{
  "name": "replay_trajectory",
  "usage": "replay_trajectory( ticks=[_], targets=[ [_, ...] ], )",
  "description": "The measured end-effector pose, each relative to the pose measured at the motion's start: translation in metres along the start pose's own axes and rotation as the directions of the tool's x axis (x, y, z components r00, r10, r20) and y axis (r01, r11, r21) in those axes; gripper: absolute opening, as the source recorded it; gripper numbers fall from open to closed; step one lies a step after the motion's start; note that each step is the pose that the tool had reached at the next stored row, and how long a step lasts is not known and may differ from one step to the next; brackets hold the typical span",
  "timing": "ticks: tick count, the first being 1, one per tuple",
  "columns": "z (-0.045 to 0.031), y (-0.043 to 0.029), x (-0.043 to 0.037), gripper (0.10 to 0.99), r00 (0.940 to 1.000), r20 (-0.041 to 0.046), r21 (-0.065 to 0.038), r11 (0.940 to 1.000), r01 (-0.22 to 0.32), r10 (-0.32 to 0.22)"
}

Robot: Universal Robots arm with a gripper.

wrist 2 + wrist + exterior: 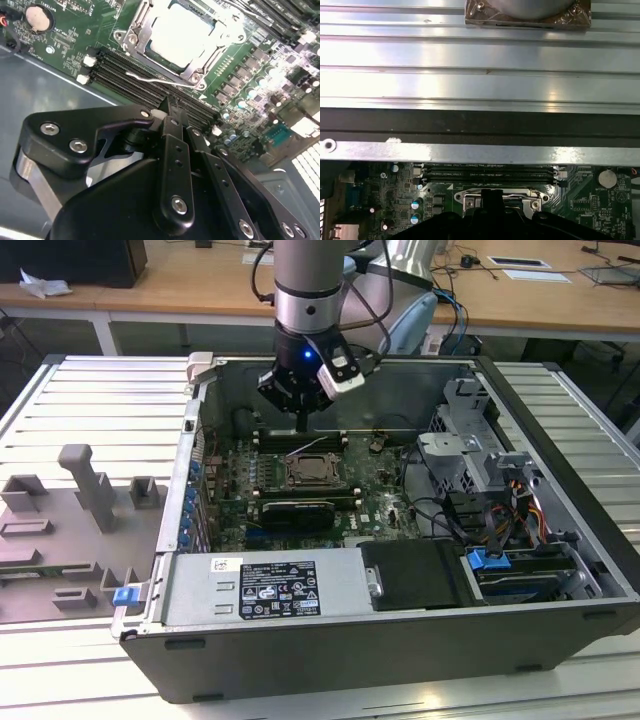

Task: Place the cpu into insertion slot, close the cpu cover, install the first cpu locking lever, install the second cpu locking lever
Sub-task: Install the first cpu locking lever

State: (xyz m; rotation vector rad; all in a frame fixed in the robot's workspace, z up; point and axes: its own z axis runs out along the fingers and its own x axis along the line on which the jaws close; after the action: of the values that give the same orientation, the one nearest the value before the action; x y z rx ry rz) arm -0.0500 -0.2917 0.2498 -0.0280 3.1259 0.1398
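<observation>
- The cpu (182,32) lay in the socket on the motherboard (378,485), framed by the cpu cover (135,35).
- Memory slots (125,75) ran just beside the socket, under the gripper (302,423).
- A drive cage (470,440) stood at the exterior view's right of the motherboard.

Exterior view looks down — wrist views near, sharing motherboard (65,50).

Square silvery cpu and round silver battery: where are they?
Square silvery metal cpu (182,37), second wrist view, centre of its top.
Round silver coin battery (39,17), second wrist view, middle of its face.
</observation>
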Motion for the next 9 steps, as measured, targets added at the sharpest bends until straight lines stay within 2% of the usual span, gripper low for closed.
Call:
replay_trajectory(
  ticks=[2, 9],
  targets=[
    [0.005, -0.0004, -0.0011, 0.106, 0.9994, -0.0027, 0.0, 0.9994, 0.033, -0.033],
    [0.0154, -0.001, -0.0049, 0.106, 0.9985, -0.002, -0.001, 0.9985, 0.054, -0.054]
  ],
)
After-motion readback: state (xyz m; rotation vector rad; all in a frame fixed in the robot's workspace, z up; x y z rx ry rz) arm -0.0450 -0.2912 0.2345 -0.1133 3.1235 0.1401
